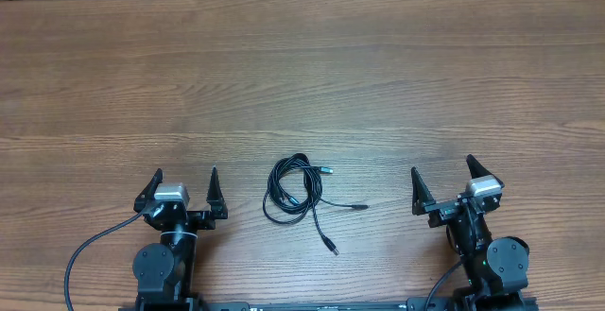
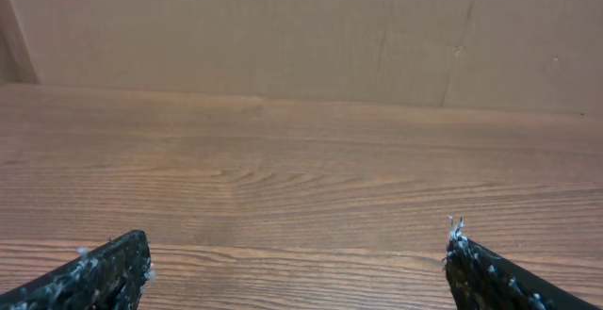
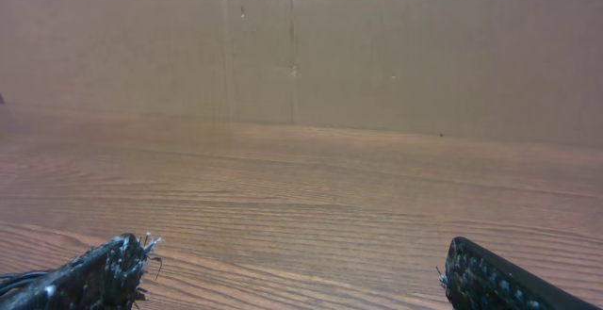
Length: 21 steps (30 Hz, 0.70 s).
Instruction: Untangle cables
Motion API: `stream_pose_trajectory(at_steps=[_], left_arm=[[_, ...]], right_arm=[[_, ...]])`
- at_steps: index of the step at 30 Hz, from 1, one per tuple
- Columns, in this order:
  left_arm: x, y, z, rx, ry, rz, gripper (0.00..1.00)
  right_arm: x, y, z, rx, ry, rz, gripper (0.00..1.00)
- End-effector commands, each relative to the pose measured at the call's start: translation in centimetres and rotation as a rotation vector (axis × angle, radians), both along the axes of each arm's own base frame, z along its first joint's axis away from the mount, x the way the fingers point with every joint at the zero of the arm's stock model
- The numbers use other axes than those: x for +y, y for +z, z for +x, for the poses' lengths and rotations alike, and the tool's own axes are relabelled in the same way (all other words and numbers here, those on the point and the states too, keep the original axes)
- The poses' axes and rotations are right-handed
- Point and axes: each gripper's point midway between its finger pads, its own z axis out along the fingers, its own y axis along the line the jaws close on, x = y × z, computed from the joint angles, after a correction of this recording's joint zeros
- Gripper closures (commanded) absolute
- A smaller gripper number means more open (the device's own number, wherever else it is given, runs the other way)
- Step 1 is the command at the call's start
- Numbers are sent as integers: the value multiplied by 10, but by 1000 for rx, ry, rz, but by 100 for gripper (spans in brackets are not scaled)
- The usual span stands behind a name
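The cables point(image 1: 295, 191) are thin black cords coiled in a small bundle near the table's front middle, with plug ends trailing right and down. My left gripper point(image 1: 184, 181) is open and empty, left of the bundle. My right gripper point(image 1: 441, 173) is open and empty, right of the bundle. In the left wrist view the open fingers point(image 2: 300, 253) frame bare wood. In the right wrist view the open fingers point(image 3: 297, 258) frame bare wood; a bit of black cord point(image 3: 14, 277) shows at the lower left edge.
The wooden table point(image 1: 302, 75) stretches far ahead of both arms. A brown cardboard wall point(image 2: 301, 27) stands along the far edge. Thick black arm cables point(image 1: 90, 250) run from the left base.
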Motion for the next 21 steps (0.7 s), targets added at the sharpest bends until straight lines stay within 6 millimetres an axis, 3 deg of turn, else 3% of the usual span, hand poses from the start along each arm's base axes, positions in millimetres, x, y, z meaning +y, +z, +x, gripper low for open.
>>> stream_pose_trajectory(at_steps=[1,11,17,21], left_arm=[[1,0,0,-9,4,18,0],[1,10,0,-46,5,17,0],[-38,25,-4,-107,-224,7,0],[-41,50,-9,-167,-243,14,0]], right_arm=[[-1,-1,0,-7,-6,0,0],[-1,-1,0,-7,-6,0,0],[-1,-1,0,-7,-6,0,0],[-1,-1,0,-7,-6,0,0]])
